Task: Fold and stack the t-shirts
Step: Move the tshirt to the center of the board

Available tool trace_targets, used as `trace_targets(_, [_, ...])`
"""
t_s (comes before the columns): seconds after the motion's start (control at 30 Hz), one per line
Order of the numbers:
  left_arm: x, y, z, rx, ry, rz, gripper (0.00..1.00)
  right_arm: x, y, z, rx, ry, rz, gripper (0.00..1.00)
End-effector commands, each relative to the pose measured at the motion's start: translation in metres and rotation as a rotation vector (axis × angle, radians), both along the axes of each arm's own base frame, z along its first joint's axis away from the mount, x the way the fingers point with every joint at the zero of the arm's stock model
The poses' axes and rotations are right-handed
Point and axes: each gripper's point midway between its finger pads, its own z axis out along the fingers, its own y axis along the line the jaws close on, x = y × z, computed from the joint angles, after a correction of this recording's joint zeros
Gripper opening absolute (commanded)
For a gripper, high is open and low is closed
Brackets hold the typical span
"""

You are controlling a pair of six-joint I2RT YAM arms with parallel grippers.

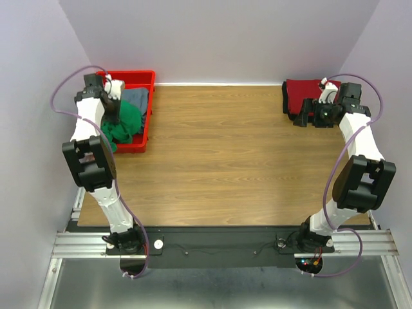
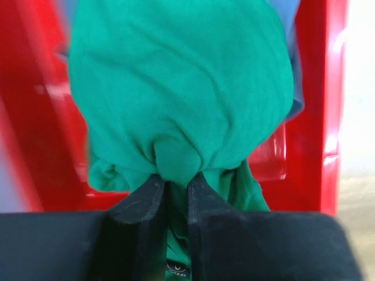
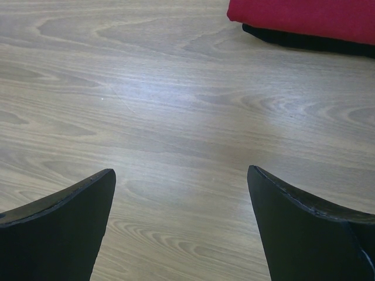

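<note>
Bin holds two shirts; stack of two sits apart.

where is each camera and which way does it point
top external: above and behind the bases, looking down on the table; both arms show, the left arm at the red bin, the right arm by the dark red t-shirt.
left wrist: on the left arm, looking along the left claw, pinched on the green t-shirt, red bin behind.
right wrist: on the right arm, looking down past the open right claw at bare wood.
shared: top and right wrist both show the dark red t-shirt lying on the black t-shirt.
</note>
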Motion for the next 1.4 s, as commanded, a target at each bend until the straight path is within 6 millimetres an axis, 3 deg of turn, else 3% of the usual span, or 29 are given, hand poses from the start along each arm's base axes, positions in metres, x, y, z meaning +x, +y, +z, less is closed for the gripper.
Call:
trace_targets(0.0, [0.004,-0.011,-0.01,-0.013,-0.019,-0.073,0.34,-0.005,0.001,0.015,-0.018,-0.046,0.016,1.0])
trace_targets(0.17, [0.005,-0.011,-0.012,-0.037,-0.008,-0.039,0.55,-0.009,0.0,0.009,-0.028,-0.036,0.022,1.0])
trace_targets(0.2, [0.008,-0.01,-0.007,-0.036,-0.019,-0.037,0.67,-0.009,0.0,0.008,-0.03,-0.034,0.022,1.0])
trace_targets(0.37, [0.007,-0.01,0.012,-0.028,-0.033,-0.025,0.69,-0.01,0.0,0.005,-0.031,-0.027,0.026,1.0])
trace_targets(0.47, [0.004,-0.011,0.019,-0.037,-0.028,-0.023,0.59,-0.01,0.0,0.003,-0.034,-0.025,0.032,1.0])
trace_targets(0.5, [0.004,-0.012,0.02,-0.039,-0.028,-0.028,0.48,-0.01,0.0,0.002,-0.034,-0.024,0.033,1.0])
trace_targets(0.6, [0.001,-0.015,0.023,-0.049,-0.028,-0.029,0.3,-0.011,0.0,0.001,-0.037,-0.023,0.036,1.0])
trace_targets(0.67, [0.001,-0.015,0.022,-0.055,-0.025,-0.025,0.23,-0.011,0.0,0.0,-0.037,-0.02,0.037,1.0])
trace_targets(0.73, [0.0,-0.015,0.021,-0.058,-0.022,-0.019,0.23,-0.012,0.001,0.001,-0.037,-0.023,0.039,1.0])
trace_targets(0.8, [0.0,-0.013,0.019,-0.049,-0.016,-0.01,0.42,-0.012,0.001,0.001,-0.037,-0.023,0.039,1.0])
trace_targets(0.87, [-0.002,-0.012,0.01,-0.048,0.003,-0.003,0.48,-0.012,0.0,0.002,-0.04,-0.026,0.039,1.0])
trace_targets(0.93, [-0.003,-0.012,0.005,-0.051,0.016,-0.006,0.41,-0.012,0.0,0.002,-0.04,-0.026,0.039,1.0])
trace_targets(0.97, [-0.004,-0.013,0.003,-0.052,0.02,-0.008,0.27,-0.012,0.0,0.002,-0.044,-0.027,0.038,1.0])
trace_targets(1.0, [-0.004,-0.013,0.005,-0.052,0.014,-0.007,0.21,-0.012,-0.001,0.002,-0.048,-0.027,0.038,1.0])
trace_targets(1.1, [-0.001,-0.013,0.034,-0.041,-0.056,-0.006,0.0,-0.014,-0.001,0.003,-0.054,-0.029,0.038,1.0])
trace_targets(1.17, [0.001,-0.013,0.054,-0.034,-0.094,-0.008,0.0,-0.015,0.0,0.002,-0.051,-0.026,0.039,1.0])
trace_targets(1.3, [0.0,-0.014,0.112,-0.014,-0.202,-0.015,0.0,-0.015,0.002,0.003,-0.035,-0.025,0.038,1.0])
trace_targets(1.37, [0.001,-0.016,0.151,-0.006,-0.288,-0.023,0.0,-0.014,0.002,0.004,-0.03,-0.023,0.035,1.0])
